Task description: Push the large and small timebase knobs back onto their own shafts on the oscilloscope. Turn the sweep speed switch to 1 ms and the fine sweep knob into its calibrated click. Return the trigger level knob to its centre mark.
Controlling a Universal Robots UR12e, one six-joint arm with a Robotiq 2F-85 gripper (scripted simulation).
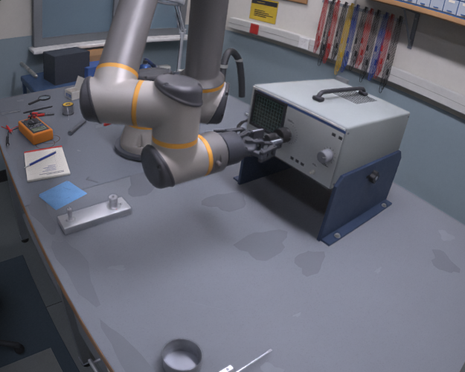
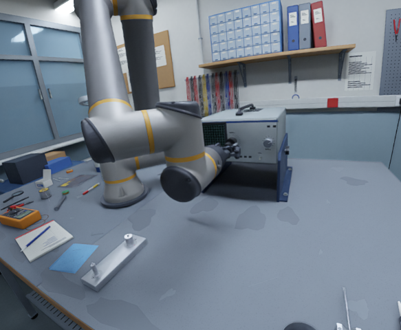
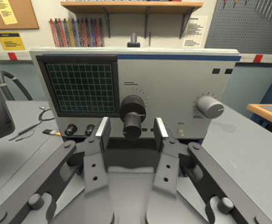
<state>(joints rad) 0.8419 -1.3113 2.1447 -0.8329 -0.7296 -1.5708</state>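
The small dark timebase knob (image 3: 132, 125) sits in front of the large dark timebase knob (image 3: 133, 105), stacked on the oscilloscope (image 1: 328, 128) front panel right of the green screen (image 3: 79, 87). My gripper (image 3: 132, 130) is open and empty, level with the small knob, one finger on each side of it. The light grey trigger level knob (image 3: 209, 107) sits further right on the panel, its mark pointing right. From the side camera the gripper (image 1: 273, 146) is close to the panel and hides part of the knobs.
The oscilloscope's blue stand (image 1: 356, 196) and the dark space under the case lie just below the gripper. A metal holder block with two pegs (image 1: 93, 214) lies on the bench to the left. A multimeter (image 1: 35, 129), notepad (image 1: 46, 163) and small tools lie further left.
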